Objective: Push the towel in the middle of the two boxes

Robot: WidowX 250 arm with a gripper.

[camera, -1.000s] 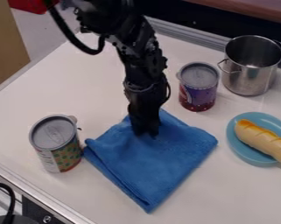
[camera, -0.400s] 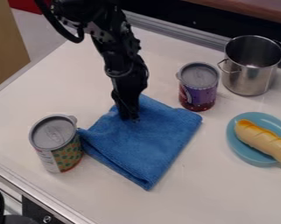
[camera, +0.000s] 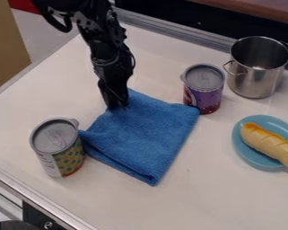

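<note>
Gripper (camera: 117,107) low at the towel's upper-left edge in the view, pointing down, tip seemingly at the cloth. How far it is open: cannot tell. Whether it has a pinch of cloth or only presses on it: cannot tell either.

Progress. Towel (camera: 145,137) flat and folded on the table (camera: 242,202), in the gap between patterned can (camera: 67,158) and purple can (camera: 202,95). These two read as the "boxes" of the task. Cloth spans the gap: one corner at the patterned can's side, opposite corner at the purple can's base. Contact at the purple can looks likely; at the patterned can, touching or just beside, cannot say. Both cans upright. Bulk of the towel sits about midway between them, so the push looks as good as finished. Lies askew, one corner pointing toward the near side, but the task asks for no squaring.

Left to do, by my judgement: little or no more pushing, then gripper up and clear. Further push toward the purple can could nudge it; if cloth is caught, lifting would drag the towel out of place.

Towel relative to gripper: nearly all of it below and to the right in the view, running from the tip toward the near side.
</note>
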